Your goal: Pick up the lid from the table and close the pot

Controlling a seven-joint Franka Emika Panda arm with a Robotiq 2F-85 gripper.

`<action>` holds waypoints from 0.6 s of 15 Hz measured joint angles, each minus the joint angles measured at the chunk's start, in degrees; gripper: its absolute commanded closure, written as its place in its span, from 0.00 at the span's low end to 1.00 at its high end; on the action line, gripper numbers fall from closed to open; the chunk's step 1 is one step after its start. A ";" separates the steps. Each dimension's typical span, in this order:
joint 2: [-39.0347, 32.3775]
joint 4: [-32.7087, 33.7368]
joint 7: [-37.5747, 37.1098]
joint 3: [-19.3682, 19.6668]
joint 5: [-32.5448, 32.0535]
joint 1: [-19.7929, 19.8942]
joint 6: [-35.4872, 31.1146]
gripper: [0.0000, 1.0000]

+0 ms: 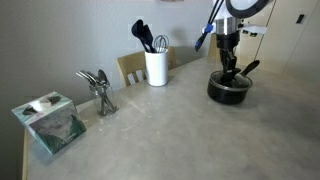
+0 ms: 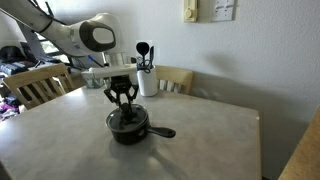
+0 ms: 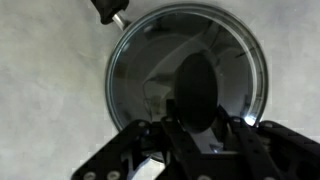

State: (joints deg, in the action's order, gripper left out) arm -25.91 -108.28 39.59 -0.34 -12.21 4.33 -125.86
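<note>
**Table** (image 1: 170,130): light grey, stone-look top that bears everything listed here.

**Arm** (image 2: 85,38): white, and seen whole in neither exterior view. It reaches down over the pot, presumably so that the lid meets the pot level.

**Tissue box** (image 1: 48,118), **cutlery stand** (image 1: 98,88), **utensil holder** (image 1: 156,66): all well apart from the pot and out of the working area. The box and the stand show plainly in only one exterior view.

**Pot** (image 2: 128,128): small black saucepan, upright on the table directly under the gripper. Its long handle (image 2: 162,131) lies level and points away from the arm, which leaves the approach from above free.

**Lid** (image 3: 150,60): clear glass with a metal rim. Only the wrist view shows it plainly, lying flat with its rim concentric with the pot and the handle root at the top left edge. I judge it seated on the pot or within a hair of that, so the task is at or near its end. In both exterior views the glass is small but can be made out.

**Gripper** (image 2: 122,103): hangs vertically, fingertips down at the lid's centre, where the knob would be. It is still clamped on the knob.

**Dark oval** (image 3: 195,85): at the lid's centre. It may be the knob or a fingertip, but I cannot tell which.
</note>
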 measured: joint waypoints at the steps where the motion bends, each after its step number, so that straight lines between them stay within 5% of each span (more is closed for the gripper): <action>1: -0.02 0.03 -0.01 0.00 0.00 0.00 -0.01 0.89; 9: -0.28 0.64 -0.02 0.07 0.00 0.09 -0.07 0.89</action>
State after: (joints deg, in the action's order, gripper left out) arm -26.19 -107.63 39.57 -0.28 -12.21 4.42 -125.92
